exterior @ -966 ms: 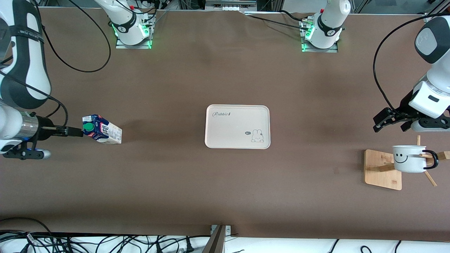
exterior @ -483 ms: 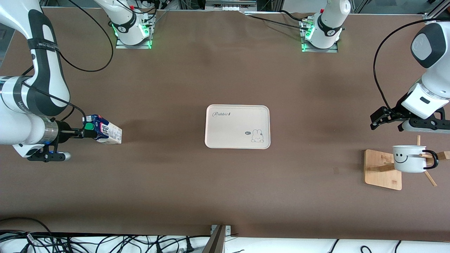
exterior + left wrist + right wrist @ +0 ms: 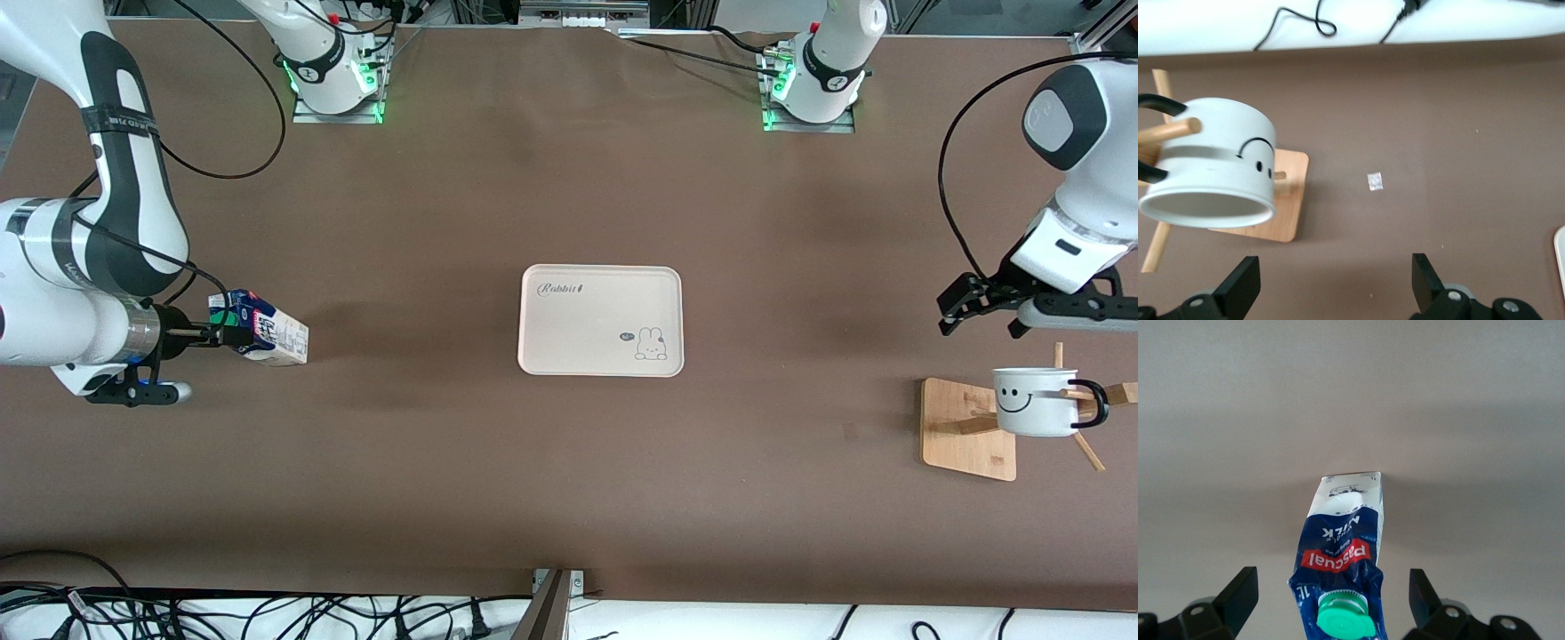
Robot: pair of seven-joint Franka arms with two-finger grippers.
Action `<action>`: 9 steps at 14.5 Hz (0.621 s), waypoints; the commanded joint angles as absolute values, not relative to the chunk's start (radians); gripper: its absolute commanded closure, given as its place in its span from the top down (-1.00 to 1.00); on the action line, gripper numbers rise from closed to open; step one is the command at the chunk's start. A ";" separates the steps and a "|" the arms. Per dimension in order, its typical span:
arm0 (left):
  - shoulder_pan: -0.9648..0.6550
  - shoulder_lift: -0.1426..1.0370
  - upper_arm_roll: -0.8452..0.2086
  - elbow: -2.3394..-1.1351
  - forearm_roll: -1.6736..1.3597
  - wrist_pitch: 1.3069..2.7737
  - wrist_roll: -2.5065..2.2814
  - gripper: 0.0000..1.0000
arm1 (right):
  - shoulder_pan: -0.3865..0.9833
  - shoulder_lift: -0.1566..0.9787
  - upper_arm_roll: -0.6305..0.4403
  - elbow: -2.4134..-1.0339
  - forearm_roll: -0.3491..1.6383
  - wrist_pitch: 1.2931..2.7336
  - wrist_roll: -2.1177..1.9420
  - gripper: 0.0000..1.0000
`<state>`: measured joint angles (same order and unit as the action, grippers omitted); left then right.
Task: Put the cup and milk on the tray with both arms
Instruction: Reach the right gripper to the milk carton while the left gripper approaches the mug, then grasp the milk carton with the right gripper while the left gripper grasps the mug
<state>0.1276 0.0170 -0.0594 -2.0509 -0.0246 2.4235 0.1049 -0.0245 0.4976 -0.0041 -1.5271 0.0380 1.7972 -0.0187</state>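
The milk (image 3: 267,333), a blue and white carton with a green cap, stands toward the right arm's end of the table. My right gripper (image 3: 233,336) is open at its capped top. In the right wrist view the cap (image 3: 1345,617) lies between the spread fingers of the gripper (image 3: 1331,590), which do not touch it. The cup (image 3: 1036,402), a white mug with a smiley, hangs on a wooden rack toward the left arm's end. My left gripper (image 3: 982,313) is open and empty in the air beside it, over bare table (image 3: 1336,283). The cup (image 3: 1211,167) shows there too. The cream tray (image 3: 578,324) lies mid-table, empty.
The rack's wooden base (image 3: 965,436) and pegs (image 3: 1089,453) hold the cup; the base also shows in the left wrist view (image 3: 1281,217). A small scrap (image 3: 1374,181) lies on the brown table. Cables run along the table's nearest edge (image 3: 267,613).
My right arm has moved in toward the carton, and its open fingers now straddle the capped top. My left arm has shifted slightly; its gripper stays open beside the cup.
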 commanded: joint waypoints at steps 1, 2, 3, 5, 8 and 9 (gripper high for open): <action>0.150 -0.074 -0.061 -2.247 -0.014 2.648 0.126 1.00 | -0.023 0.425 -0.006 -1.627 0.048 1.850 -0.017 1.00; 0.162 -0.075 -0.061 -2.284 -0.012 2.708 0.127 1.00 | -0.023 0.422 -0.005 -1.637 0.048 1.856 -0.017 1.00; 0.167 -0.075 -0.061 -2.305 -0.009 2.747 0.126 1.00 | -0.023 0.419 -0.006 -1.637 0.048 1.858 -0.018 1.00; 0.170 -0.069 -0.061 -2.319 -0.009 2.784 0.126 1.00 | -0.023 0.417 -0.006 -1.644 0.048 1.858 -0.018 1.00; 0.179 -0.003 -0.061 -2.322 0.018 2.929 0.129 1.00 | -0.023 0.402 -0.006 -1.684 0.048 1.891 -0.020 1.00; 0.179 0.008 -0.061 -2.322 0.047 2.962 0.129 1.00 | -0.023 0.394 -0.006 -1.710 0.048 1.916 -0.026 1.00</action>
<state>0.1659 -0.0202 -0.0555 -2.3189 -0.0051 2.8884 0.1140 -0.0245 0.4417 -0.0041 -1.6286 0.0380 1.8638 -0.0187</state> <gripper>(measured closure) 0.000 0.000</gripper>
